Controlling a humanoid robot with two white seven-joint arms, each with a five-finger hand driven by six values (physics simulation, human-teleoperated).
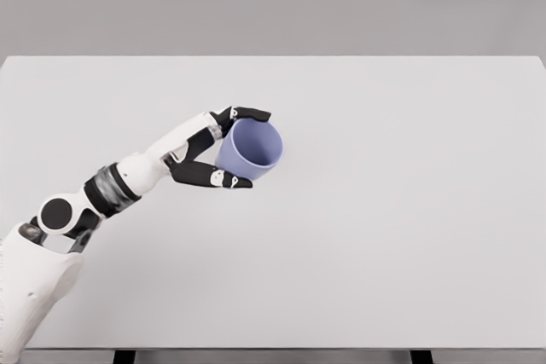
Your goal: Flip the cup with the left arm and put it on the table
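Currently left hand (pixel 223 149) fingers pinch blue cup (pixel 250 148) left of frame centre, mouth tilted toward camera. Risk: shallow side grip, cup slips or rolls onto table (pixel 409 210) when released.

No text, label, brand or number can be read — none anywhere.

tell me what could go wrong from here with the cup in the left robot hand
1. The left robot hand pinches the blue cup at its near and far sides, so it may slip while turning.
2. The cup looks tilted, opening toward the camera; released now, it could tip or roll across the table.
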